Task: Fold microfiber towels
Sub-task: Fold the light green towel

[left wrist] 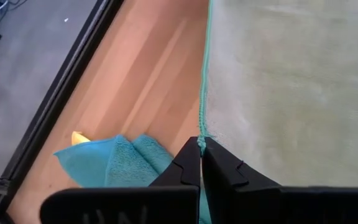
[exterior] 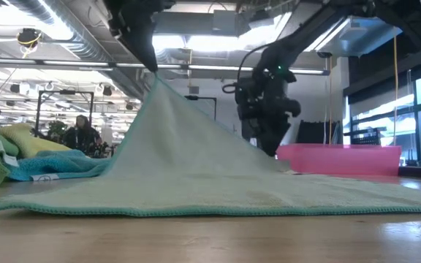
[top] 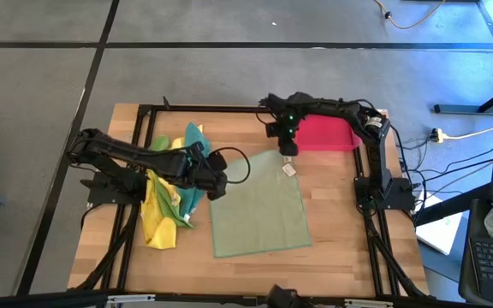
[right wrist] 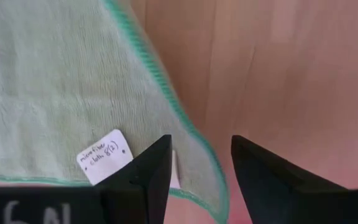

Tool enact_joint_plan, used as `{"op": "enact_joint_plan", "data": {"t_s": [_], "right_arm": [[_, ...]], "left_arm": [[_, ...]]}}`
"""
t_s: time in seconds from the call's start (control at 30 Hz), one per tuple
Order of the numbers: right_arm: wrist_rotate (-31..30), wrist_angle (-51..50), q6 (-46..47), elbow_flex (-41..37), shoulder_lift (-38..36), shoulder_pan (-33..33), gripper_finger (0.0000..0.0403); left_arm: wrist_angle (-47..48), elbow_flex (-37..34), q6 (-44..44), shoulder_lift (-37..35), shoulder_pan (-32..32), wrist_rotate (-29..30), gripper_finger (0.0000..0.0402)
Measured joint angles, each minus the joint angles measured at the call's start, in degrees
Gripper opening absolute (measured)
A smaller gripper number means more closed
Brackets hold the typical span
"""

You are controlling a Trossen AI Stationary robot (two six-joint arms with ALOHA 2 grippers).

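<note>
The large pale olive towel (top: 259,212) lies spread on the table's middle, with its far-left corner pulled up into a peak (exterior: 155,79). My left gripper (top: 216,188) is shut on that corner. My right gripper (top: 288,151) is open just above the towel's far-right corner, which carries a white label (right wrist: 104,155). One of its fingers stands over the cloth and the other over bare wood (right wrist: 278,74). Yellow, bright green and teal towels (top: 171,195) lie in a heap at the left. My left gripper pinches the olive towel's teal-stitched edge (left wrist: 201,127) at the far-left corner between its two fingers (left wrist: 188,163). It comes from above. The corner is lifted clear and the cloth slopes down taut from it (exterior: 196,139). The rest lies flat on the table.
A rigid pink-red tray (top: 325,133) stands at the far right, just to the right of my right gripper. The heap's teal towel (left wrist: 120,163) lies under my left gripper. A black frame (top: 187,109) runs along the table's edges. Bare wood shows at the near edge (top: 255,274).
</note>
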State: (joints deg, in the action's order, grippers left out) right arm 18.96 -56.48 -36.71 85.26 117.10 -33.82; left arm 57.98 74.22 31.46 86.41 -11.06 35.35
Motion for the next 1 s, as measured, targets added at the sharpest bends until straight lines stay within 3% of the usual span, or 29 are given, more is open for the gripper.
{"op": "enact_joint_plan", "data": {"t_s": [0.37,0.5,0.7,1.0], "right_arm": [[-2.8,-2.6,0.4,-0.9,0.0,0.0,0.0160],[-6.6,-5.2,0.6,0.0,0.0,0.0,0.0122],[-6.9,-11.5,3.5,2.2,0.0,0.1,0.0014],[-3.0,-21.4,7.9,6.3,0.0,1.6,0.0006]], "left_arm": [[2.6,0.0,1.6,0.0,-1.7,0.6,0.0000],[3.4,0.0,1.6,0.0,-1.7,1.0,0.0000],[3.5,0.0,1.6,0.0,-1.7,1.2,0.0000],[4.0,0.0,-1.2,0.0,-1.3,1.9,0.0000]]}}
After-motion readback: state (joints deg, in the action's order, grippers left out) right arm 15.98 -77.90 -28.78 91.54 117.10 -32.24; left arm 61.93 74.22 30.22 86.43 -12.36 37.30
